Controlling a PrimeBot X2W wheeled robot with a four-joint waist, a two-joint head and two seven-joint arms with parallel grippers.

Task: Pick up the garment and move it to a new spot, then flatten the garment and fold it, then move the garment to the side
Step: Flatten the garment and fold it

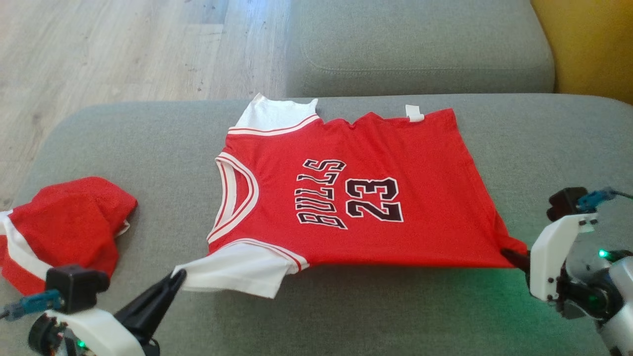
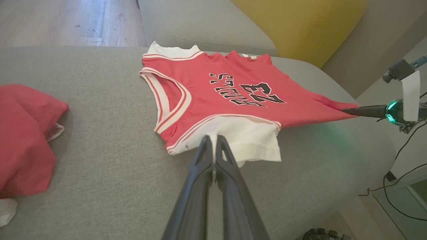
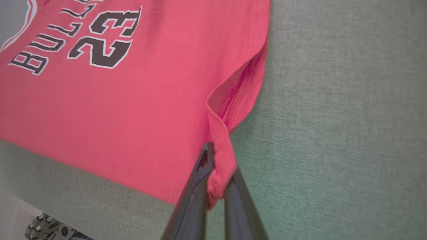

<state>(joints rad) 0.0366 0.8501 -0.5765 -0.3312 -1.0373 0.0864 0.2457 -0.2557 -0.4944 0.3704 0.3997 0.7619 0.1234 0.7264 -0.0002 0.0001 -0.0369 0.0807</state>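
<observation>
Garment [image 1: 376,163] — red, white-sleeved, flat

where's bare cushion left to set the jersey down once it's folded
Bare cushion lies between the jersey and the crumpled red garment, and right of the jersey's hem. Crowded: the middle, and the left edge.
</observation>
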